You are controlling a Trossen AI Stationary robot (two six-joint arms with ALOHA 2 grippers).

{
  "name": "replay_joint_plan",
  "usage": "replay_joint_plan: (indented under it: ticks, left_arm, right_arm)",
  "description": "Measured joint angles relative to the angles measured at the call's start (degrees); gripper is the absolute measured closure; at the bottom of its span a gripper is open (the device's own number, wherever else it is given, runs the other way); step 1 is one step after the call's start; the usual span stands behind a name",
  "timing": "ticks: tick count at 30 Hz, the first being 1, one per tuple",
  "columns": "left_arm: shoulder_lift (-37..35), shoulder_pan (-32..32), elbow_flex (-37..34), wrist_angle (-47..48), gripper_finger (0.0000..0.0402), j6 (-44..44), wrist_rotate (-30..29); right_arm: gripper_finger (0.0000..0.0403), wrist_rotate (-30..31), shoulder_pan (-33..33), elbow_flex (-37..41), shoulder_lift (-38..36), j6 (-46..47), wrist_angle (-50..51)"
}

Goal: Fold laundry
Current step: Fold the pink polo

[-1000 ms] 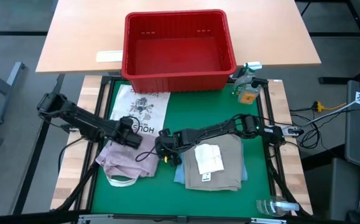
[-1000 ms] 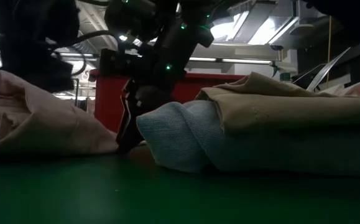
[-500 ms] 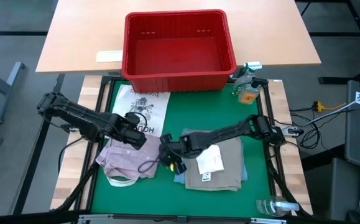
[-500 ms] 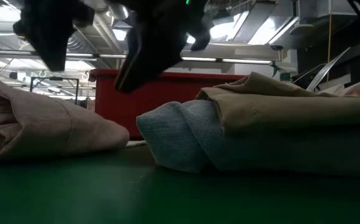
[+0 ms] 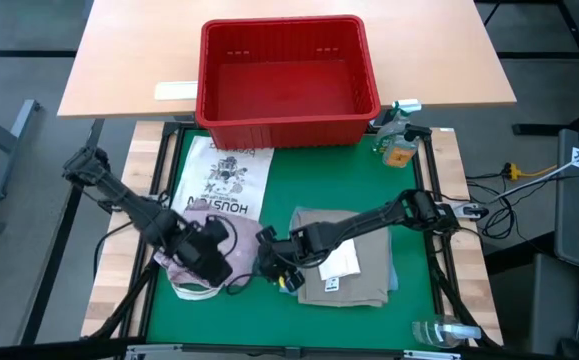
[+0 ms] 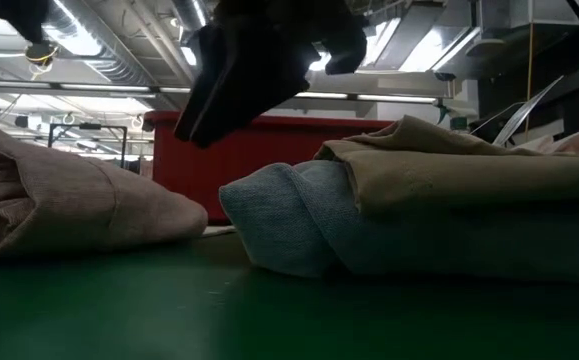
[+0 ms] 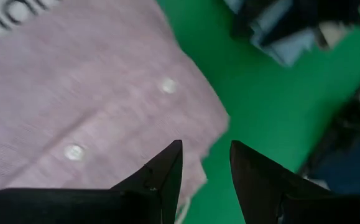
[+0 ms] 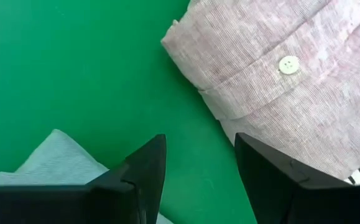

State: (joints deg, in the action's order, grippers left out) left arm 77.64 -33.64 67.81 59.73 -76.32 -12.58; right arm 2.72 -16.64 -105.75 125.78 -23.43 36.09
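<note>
Your pink shirt point(image 5: 201, 262) lies crumpled on the green mat point(image 5: 359, 170), at the left side near the front edge, and it is already partly folded. Its buttoned edge runs about from left to right on the mat, with a loose corner turned toward the middle.

The left gripper point(image 5: 212, 262) hangs directly over this shirt; in the left wrist view its fingers point(image 7: 161, 177) are spread a little apart and hold nothing, with the buttons just under them. The right gripper point(image 5: 274, 264) hovers above the bare strip of mat between the shirt and the folded stack, where the tan cloth point(image 5: 344, 262) rests on the blue jeans point(image 6: 289, 225). Its fingers point(image 8: 139, 177) are also apart and empty.

So the left arm is nearer to the shirt, and the right one must reach toward the left for the loose corner.
</note>
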Motion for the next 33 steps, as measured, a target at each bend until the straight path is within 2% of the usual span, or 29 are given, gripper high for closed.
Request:
replay_joint_plan:
  ticks: [6,9,15,20,23,29,33]
  left_arm:
    - [3.6,-7.8,0.0,-1.2,0.0273,-3.2,0.1]
    - [5.5,-10.3,0.0,0.1,0.0273,-9.5,1.0]
    - [7.7,-13.6,0.0,8.3,0.0273,-23.9,6.3]
    - [7.7,-16.5,0.0,15.4,0.0273,-30.9,6.8]
    - [7.7,-18.5,-0.1,16.5,0.0273,-32.8,7.4]
    - [7.7,-21.7,-1.9,16.1,0.0273,-36.2,7.6]
    - [7.7,-22.9,-4.3,16.2,0.0273,-36.7,7.6]
  right_arm:
    - [0.0210,-3.0,0.0,0.0,0.0,1.7,-1.0]
    - [0.0210,-5.5,-0.1,0.0,0.0,5.3,-3.3]
    - [0.0210,-6.3,-1.4,0.0,0.0,11.5,-9.6]
    - [0.0210,-6.0,-3.5,0.0,0.0,18.1,-15.6]
    - [0.0210,-1.8,-4.7,0.0,0.0,21.6,-16.9]
    - [0.0210,12.1,-6.8,0.0,0.7,26.6,-16.8]
    - [0.0210,15.0,-7.0,0.0,2.0,29.5,-17.1]
